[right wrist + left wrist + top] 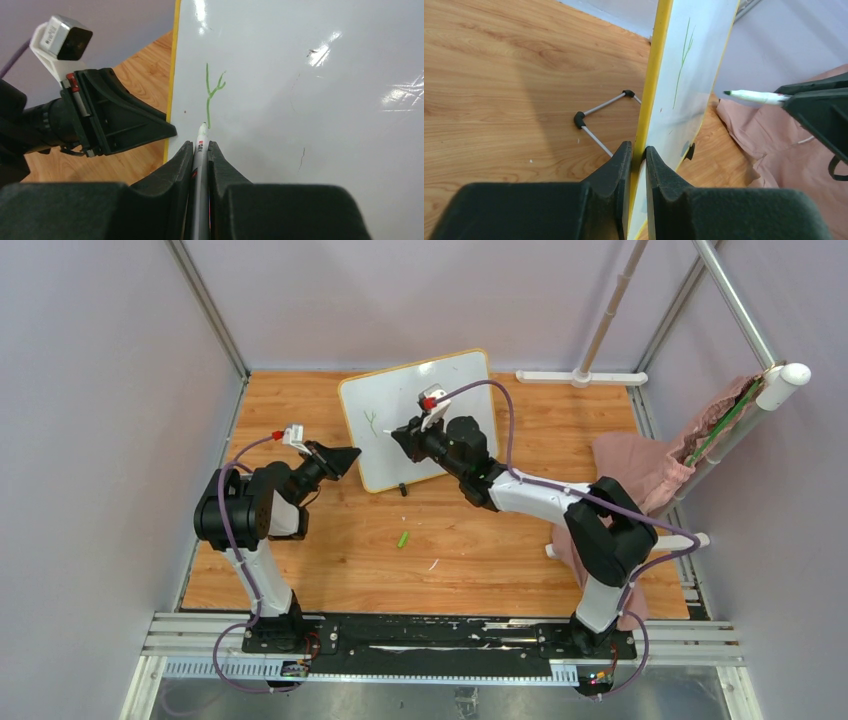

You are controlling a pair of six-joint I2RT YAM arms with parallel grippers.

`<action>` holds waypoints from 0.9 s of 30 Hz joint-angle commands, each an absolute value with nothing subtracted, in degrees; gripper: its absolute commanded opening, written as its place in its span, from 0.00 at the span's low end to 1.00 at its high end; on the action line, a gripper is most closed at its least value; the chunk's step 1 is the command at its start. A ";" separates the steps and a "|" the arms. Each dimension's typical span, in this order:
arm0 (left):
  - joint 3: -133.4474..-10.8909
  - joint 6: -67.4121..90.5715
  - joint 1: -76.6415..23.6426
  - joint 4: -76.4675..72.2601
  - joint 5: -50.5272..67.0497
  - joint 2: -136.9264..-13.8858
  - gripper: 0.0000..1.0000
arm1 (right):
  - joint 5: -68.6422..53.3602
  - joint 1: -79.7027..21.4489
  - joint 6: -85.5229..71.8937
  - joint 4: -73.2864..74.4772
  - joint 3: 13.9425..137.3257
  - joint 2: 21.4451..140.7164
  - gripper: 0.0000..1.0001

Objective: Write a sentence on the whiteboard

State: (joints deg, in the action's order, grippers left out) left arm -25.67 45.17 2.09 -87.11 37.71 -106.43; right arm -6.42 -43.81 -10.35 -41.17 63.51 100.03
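The whiteboard (450, 400) stands tilted on the wooden table, with a yellow rim (651, 75). My left gripper (639, 150) is shut on its left edge, one finger on each face. My right gripper (200, 147) is shut on a white marker (201, 142) with a green tip. The tip points at the board face (310, 125), just under a green mark. Whether it touches, I cannot tell. Of the sentence, a single green Y-shaped stroke (210, 97) shows near the board's left side. From above, the left gripper (350, 455) and the right gripper (402, 436) flank that stroke (371, 423).
A green marker cap (403, 539) lies on the table in front of the board. A wire stand (596, 112) props the board from behind, and a black clip foot (690, 151) sits at its lower edge. Pink cloth (640, 470) is heaped at the right.
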 commanded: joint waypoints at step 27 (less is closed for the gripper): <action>-24.97 42.63 0.62 -88.82 38.10 -107.75 0.00 | -3.07 -43.37 -7.11 -44.68 69.75 106.68 0.00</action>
State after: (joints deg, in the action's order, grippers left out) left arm -25.61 44.27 1.98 -87.26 37.65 -106.43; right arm -2.57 -43.81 -7.62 -43.88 67.20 105.75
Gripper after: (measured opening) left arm 0.175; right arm 0.170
